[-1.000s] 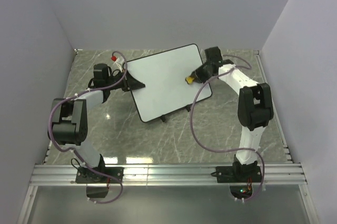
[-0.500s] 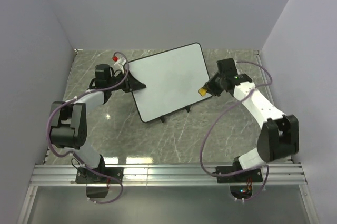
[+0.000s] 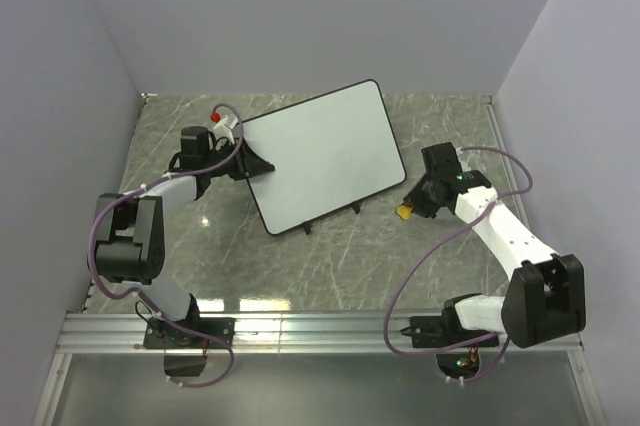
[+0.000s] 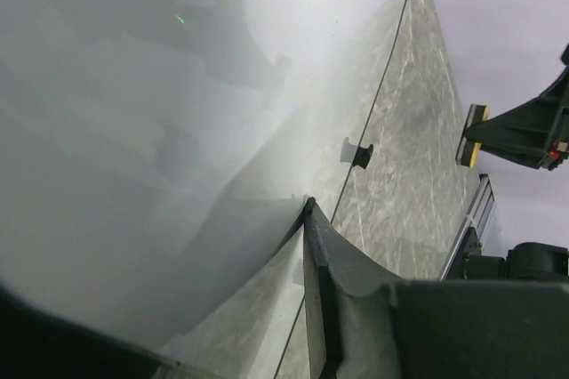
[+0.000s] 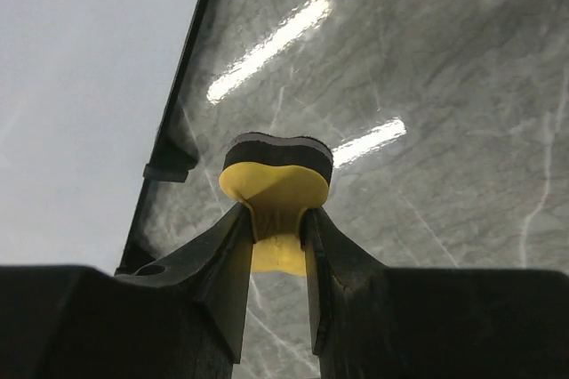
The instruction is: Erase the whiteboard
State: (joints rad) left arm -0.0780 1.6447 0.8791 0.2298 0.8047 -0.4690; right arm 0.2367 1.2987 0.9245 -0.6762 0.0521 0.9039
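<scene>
Right end effector (image 5: pixel 277 216) clamps eraser (image 5: pixel 277 165) near whiteboard (image 3: pixel 315 156).

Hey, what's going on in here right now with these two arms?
Two robot arms are working on a whiteboard that sits on the table. The left gripper is at the board's left edge; whether it is actually gripping the edge is unclear. The right gripper is clamped on a small yellow eraser, held off the board, just beyond its right edge above the table. The board's surface looks clean, with no marks visible.
</scene>
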